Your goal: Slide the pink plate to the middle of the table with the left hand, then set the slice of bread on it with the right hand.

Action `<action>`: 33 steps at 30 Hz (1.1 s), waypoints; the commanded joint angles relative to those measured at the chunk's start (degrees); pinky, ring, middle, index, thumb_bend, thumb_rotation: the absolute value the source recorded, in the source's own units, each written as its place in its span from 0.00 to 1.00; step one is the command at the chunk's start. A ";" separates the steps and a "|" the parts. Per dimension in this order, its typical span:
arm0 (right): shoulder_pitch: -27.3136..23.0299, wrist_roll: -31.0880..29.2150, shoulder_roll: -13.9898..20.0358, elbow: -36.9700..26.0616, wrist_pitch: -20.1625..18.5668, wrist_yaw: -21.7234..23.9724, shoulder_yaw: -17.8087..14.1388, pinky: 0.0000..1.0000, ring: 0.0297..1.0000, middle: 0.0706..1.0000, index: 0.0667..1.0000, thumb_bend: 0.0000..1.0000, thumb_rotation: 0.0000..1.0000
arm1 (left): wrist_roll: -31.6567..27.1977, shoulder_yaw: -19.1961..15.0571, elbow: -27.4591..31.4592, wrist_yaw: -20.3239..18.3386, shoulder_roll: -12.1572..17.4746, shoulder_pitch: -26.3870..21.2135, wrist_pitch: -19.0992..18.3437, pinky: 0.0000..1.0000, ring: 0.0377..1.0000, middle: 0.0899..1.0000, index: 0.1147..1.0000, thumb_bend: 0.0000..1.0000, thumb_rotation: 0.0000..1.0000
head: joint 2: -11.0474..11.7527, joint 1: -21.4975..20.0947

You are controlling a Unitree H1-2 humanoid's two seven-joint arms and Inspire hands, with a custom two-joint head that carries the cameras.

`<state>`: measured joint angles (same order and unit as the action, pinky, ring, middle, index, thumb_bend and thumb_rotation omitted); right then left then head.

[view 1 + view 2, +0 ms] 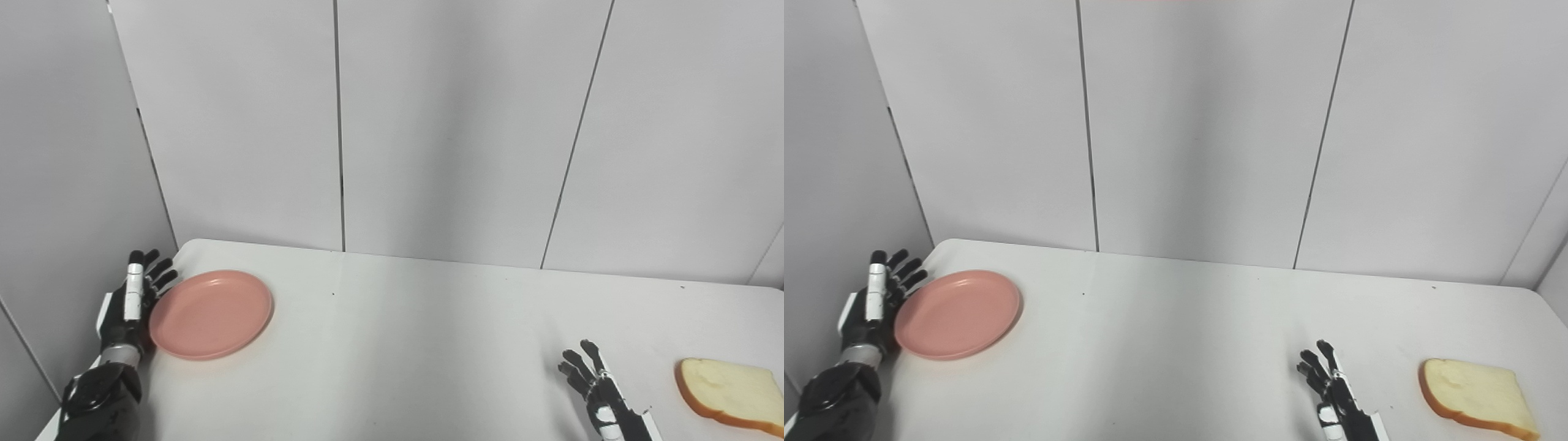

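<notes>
Pink plate [211,314] holds nothing; left hand [131,303] beside its rim.

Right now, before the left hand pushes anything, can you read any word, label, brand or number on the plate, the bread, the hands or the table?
None: no readable text shows in either view.
pink plate: plain, no mark.
slice of bread: no label.
table: bare white, a few tiny dark specks only.
left hand and right hand: black and white parts, no lettering to be made out.
wall panels: blank.
</notes>
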<state>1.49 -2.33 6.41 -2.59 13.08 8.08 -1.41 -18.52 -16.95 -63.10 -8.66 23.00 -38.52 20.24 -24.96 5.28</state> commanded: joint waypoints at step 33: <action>7.24 0.84 -1.94 4.28 1.28 -0.34 2.80 0.91 0.86 0.87 0.96 0.82 0.96 | 1.60 7.79 9.90 -7.52 -11.58 0.28 -3.32 0.75 0.81 0.80 0.80 0.85 0.87 | -1.43 -3.14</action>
<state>1.99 -1.29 6.64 -3.08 13.23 8.15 -0.19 -17.29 -9.60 -53.89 -14.91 11.90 -37.49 17.53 -26.37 2.11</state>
